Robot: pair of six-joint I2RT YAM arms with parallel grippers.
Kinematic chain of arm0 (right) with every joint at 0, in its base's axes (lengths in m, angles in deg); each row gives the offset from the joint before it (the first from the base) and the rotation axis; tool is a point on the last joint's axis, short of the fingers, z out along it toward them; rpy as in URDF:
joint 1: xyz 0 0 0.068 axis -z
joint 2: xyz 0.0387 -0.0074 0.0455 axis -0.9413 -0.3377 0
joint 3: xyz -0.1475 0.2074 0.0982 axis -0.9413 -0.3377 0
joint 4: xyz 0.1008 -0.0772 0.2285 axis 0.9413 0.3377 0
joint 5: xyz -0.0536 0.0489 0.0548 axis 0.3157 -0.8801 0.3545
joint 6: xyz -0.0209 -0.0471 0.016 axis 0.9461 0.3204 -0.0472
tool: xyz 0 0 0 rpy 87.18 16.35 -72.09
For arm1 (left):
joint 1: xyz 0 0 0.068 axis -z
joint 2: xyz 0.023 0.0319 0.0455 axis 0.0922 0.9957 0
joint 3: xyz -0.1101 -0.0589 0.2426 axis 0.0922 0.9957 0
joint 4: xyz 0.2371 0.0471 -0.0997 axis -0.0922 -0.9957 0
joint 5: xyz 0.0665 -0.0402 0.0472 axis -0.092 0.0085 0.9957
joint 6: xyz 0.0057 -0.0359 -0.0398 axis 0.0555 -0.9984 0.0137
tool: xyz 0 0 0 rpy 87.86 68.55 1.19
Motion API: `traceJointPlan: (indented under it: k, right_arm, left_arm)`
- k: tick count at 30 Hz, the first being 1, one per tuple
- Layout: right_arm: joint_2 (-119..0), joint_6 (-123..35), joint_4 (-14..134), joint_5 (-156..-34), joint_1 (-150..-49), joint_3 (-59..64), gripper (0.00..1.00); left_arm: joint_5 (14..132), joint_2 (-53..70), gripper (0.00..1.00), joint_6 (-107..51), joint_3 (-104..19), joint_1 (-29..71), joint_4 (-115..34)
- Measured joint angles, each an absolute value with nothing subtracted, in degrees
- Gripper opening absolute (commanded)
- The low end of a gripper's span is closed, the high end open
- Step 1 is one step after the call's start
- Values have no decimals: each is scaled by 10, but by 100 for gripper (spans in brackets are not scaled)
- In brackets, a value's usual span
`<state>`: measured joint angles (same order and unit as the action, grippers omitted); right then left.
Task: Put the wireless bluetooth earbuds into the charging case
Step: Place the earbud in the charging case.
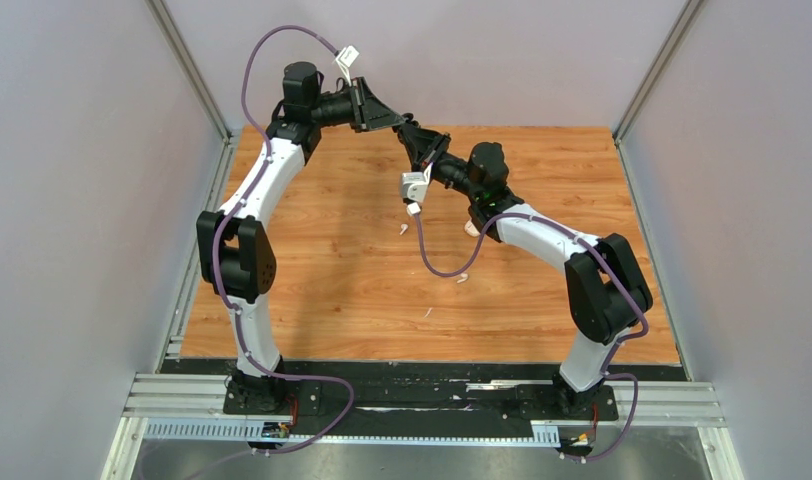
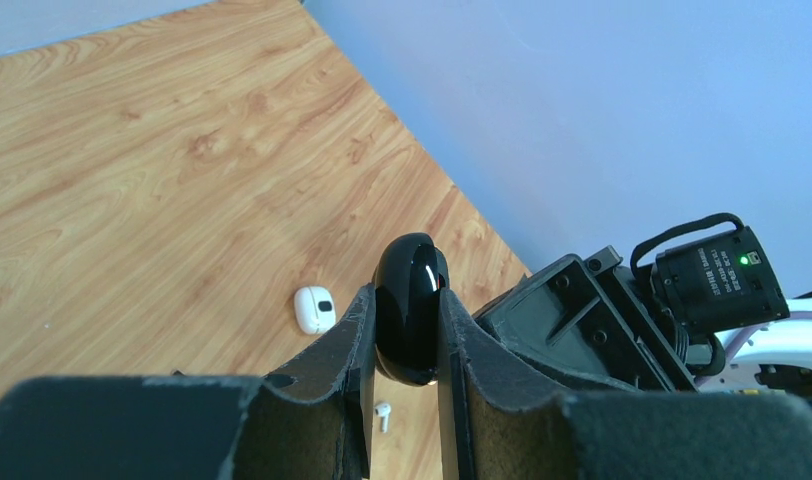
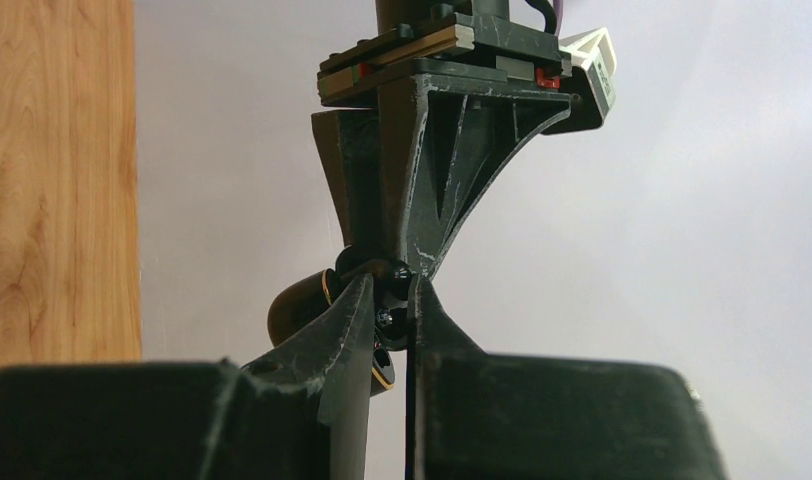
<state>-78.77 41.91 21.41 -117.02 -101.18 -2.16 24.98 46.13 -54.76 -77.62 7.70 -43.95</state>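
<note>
- Up over the middle of the table's (image 1: 312,280) far edge, the two claws meet tip to tip in the air, well clear of the wood.
- The left claw (image 2: 406,312) is clamped on the black charging case (image 2: 410,262). The case's flat faces sit against the pads, and its long axis runs out along the fingers, so the rounded end pokes past the tips.
- The right claw (image 3: 390,285) is pressed almost together on a tiny dark thing that looks like a black bud (image 3: 385,321) to me. It sits right at the case, touching or as good as.
- From the right wrist view a thin gold edge shows on the case. It's too cramped in there to tell if the stem lines up with a socket, though.
- So the move hangs on that line: I'd guess the bud goes straight off the right claw's tips into the case while the left claw just holds steady.
- Down on the table, a white bud (image 1: 404,229) and what looks like a second white bud (image 1: 462,278) lie apart near the middle, with a white case (image 2: 315,309) close by. I can't find the other black one.
</note>
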Motion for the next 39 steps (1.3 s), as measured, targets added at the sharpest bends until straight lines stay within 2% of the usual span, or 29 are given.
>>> traceJointPlan:
  k: [8,13,27,31,39]
  right_arm:
    - [-788,434,227,-1171,-1012,-22,0]
    - [-788,442,232,-1170,-1012,-22,28]
    - [-781,401,282,-1154,-1011,-1,42]
    - [-781,372,304,-1153,-1010,16,49]
    - [-748,294,437,-1187,-997,57,59]
  left_arm:
    - [249,465,0,-549,-776,77,-437]
    - [249,467,0,-549,-776,77,-438]
    - [251,470,0,-549,-776,74,-433]
    - [252,470,0,-549,-776,74,-431]
    - [249,472,0,-549,-776,74,-428]
